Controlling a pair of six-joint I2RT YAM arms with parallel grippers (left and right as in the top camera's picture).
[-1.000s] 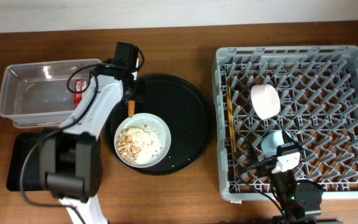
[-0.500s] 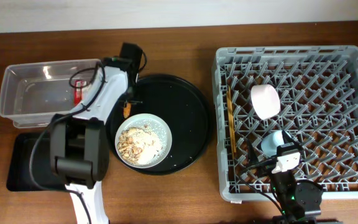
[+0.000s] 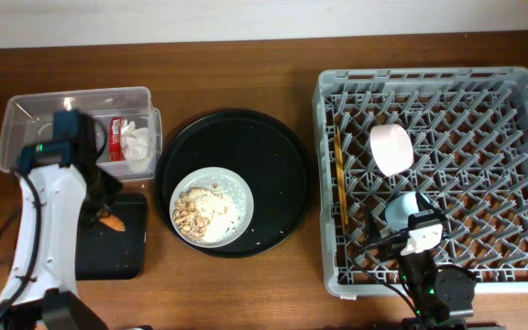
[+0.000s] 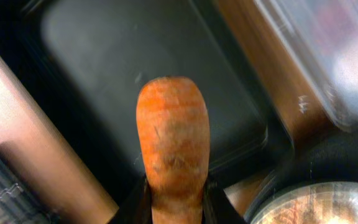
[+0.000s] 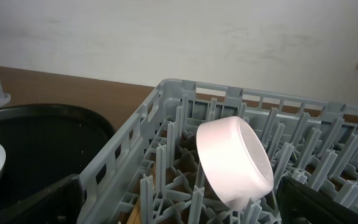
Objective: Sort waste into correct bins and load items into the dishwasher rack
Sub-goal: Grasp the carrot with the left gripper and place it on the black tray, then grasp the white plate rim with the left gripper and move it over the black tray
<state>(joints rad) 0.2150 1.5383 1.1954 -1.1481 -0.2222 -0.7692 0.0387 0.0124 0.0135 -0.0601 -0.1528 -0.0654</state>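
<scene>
Currently: left gripper (image 4: 174, 210) is clamped on the base of the small orange carrot-like stick (image 4: 171, 134). Jaws are closed down to the stick's width, with a dark finger showing on either side of it at the bottom of the left wrist view. The stick hangs over the shallow black rectangular tray (image 3: 122, 255), near the tray's upper edge in the overhead. Can't tell whether the tip touches the tray floor. The left wrist view is blurred toward its edges.

The clear plastic rectangular tub (image 3: 30, 128) is just above that tray in the overhead. It holds the red snack wrapper (image 3: 117, 137) and the crumpled white tissue (image 3: 138, 147), side by side at its right end.

The large round black tray (image 3: 278, 165) is mid-table on the brown wooden table (image 3: 246, 73). In its lower-left part sits the pale grey-white plate (image 3: 236, 183), with the beige rice-like food scraps (image 3: 200, 211) heaped on it.

The large square grey plastic rack (image 3: 429, 78) is on the right. Contents:
- small white bowl (image 3: 390, 148), tipped on its side among the pegs
- smaller light-blue cup (image 3: 400, 209), just below the bowl and partly covered by the right arm
- pair of wooden chopsticks (image 3: 340, 179), lying lengthwise down the left column

Right gripper (image 5: 179, 186) sits at the rack's near edge. Its jaws are spread wide and nothing is in them. The right wrist view looks straight across the pegs at the bowl.
</scene>
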